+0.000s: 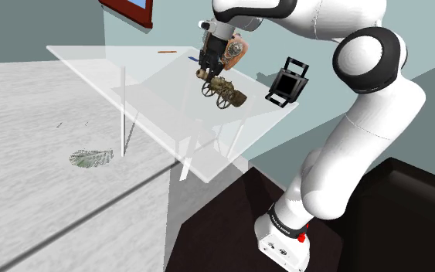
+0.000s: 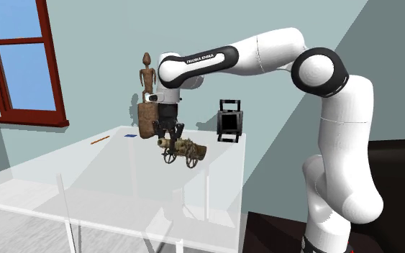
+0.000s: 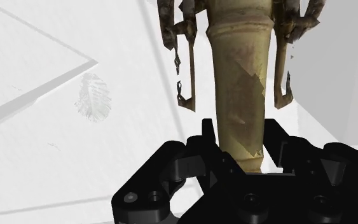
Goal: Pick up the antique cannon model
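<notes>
The cannon model (image 1: 225,90) is olive-brown with dark spoked wheels. It is over the middle of the glass table (image 1: 130,69). My black gripper (image 1: 205,68) comes down from above and is shut on the barrel's narrow end. In the second exterior view the cannon (image 2: 183,149) tilts, with the end in the gripper (image 2: 168,133) higher. I cannot tell whether the wheels touch the glass. In the wrist view the tan barrel (image 3: 238,95) runs away from the gripper (image 3: 241,159), clasped between both fingers (image 3: 206,137), with the wheels to either side.
A brown wooden figure (image 2: 147,72) stands just behind the gripper. A black framed object (image 2: 229,121) sits at the table's far edge by the wall. An orange pencil (image 2: 100,139) and a small blue thing (image 2: 130,135) lie beyond. A feather-like patch (image 1: 90,158) marks the floor.
</notes>
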Available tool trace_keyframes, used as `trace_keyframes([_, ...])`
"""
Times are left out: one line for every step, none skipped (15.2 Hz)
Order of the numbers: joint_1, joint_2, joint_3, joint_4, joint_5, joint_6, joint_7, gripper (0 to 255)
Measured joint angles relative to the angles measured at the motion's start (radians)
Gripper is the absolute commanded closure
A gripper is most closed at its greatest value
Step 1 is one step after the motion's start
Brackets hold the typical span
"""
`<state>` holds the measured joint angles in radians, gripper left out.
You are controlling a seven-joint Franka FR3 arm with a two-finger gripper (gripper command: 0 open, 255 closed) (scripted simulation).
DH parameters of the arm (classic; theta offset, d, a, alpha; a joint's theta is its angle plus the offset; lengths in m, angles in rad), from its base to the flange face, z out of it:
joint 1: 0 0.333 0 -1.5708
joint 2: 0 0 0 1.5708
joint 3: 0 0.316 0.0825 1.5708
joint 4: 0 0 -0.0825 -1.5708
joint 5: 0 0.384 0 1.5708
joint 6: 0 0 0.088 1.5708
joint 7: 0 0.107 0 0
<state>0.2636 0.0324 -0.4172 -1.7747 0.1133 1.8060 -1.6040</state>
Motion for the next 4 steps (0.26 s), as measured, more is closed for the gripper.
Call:
trace_keyframes([-0.001, 0.003, -0.001, 0.019, 0.001, -0.016, 0.0, 255])
trace_keyframes([-0.001, 0.002, -0.001, 0.034, 0.0, -0.032, 0.001, 255])
trace_keyframes([-0.001, 0.004, -0.001, 0.048, 0.001, -0.044, 0.003, 255])
trace_keyframes([-0.001, 0.003, -0.001, 0.054, 0.0, -0.052, 0.003, 255])
